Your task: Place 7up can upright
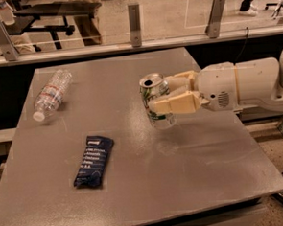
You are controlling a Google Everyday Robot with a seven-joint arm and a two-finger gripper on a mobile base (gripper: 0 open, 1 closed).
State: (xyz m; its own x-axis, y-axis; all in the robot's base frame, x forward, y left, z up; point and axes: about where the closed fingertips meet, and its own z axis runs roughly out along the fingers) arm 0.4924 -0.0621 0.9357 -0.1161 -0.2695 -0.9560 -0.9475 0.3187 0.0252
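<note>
The 7up can (156, 100), silvery with green markings and an open pull-tab top, is held nearly upright over the middle of the grey table (193, 179), its base a little above the surface. My gripper (167, 95) reaches in from the right. Its cream fingers (174, 104) are closed around the can's body, one in front and one behind.
A clear crinkled plastic water bottle (51, 94) lies on its side at the table's back left. A flat dark blue snack bar wrapper (93, 161) lies front left. A rail with metal posts (134, 18) runs behind the table's far edge.
</note>
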